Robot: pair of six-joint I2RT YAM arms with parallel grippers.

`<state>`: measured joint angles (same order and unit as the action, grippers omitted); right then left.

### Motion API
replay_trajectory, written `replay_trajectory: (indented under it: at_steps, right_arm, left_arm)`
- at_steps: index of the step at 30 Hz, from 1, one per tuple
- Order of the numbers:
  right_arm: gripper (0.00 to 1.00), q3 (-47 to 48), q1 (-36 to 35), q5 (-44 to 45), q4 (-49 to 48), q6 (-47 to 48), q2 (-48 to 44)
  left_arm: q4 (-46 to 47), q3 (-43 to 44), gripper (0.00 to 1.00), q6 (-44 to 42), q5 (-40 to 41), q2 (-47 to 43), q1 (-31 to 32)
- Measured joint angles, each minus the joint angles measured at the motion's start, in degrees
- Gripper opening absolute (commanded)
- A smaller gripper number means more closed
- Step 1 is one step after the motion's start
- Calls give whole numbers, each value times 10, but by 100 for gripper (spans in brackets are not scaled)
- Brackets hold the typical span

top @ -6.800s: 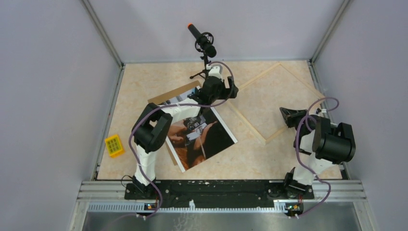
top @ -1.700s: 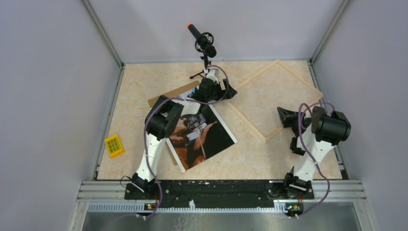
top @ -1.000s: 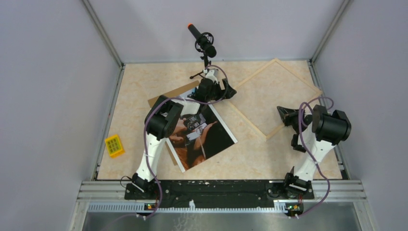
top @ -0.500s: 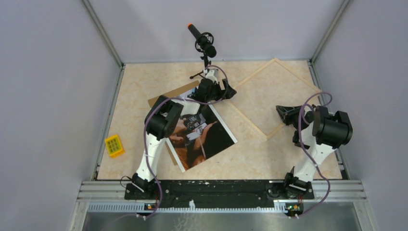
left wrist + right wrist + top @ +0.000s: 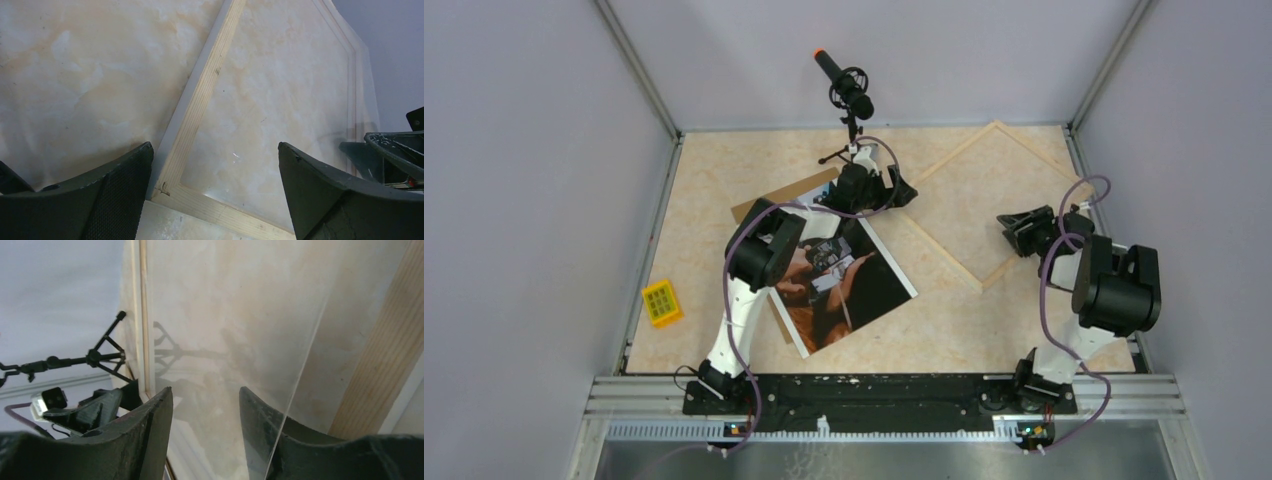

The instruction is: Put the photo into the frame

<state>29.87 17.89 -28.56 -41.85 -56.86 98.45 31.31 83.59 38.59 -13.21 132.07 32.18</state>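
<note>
The photo (image 5: pixel 854 285), a dark print with white margins, lies face up near the table's middle, under my left arm. The pale wood frame (image 5: pixel 952 160) lies flat at the back right, turned like a diamond. My left gripper (image 5: pixel 896 190) hovers open over its left corner; the left wrist view shows that frame corner (image 5: pixel 200 100) between the wide-spread left gripper (image 5: pixel 215 170) jaws. My right gripper (image 5: pixel 1014 225) is over the frame's near-right side, jaws apart at a clear pane's edge. In the right wrist view a clear pane's edge (image 5: pixel 305 375) crosses the right gripper's (image 5: pixel 206 410) right finger, beside the frame's wood (image 5: pixel 385 355).
A plain brown board (image 5: pixel 769 205) pokes out from under the photo's far-left side. A small yellow block (image 5: pixel 662 302) sits by the left wall. A microphone on a small tripod (image 5: pixel 844 90) stands at the back, just behind my left gripper. Walls close off three sides.
My right gripper has gone from shut to jaws apart, and the right arm's elbow has swung toward the near edge while the wrist reached further over the frame. The left arm has lowered its gripper.
</note>
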Motion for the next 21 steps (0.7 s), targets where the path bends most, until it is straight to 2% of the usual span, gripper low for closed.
replay_trajectory:
  at_steps: [14, 21]
  right_arm:
    - [83, 82, -36, 99, 256, 100, -63]
    - [86, 118, -57, 159, 370, 134, -85]
  left_arm:
    - [0, 0, 97, -2, -5, 0, 0]
    - [0, 0, 97, -2, -7, 0, 0]
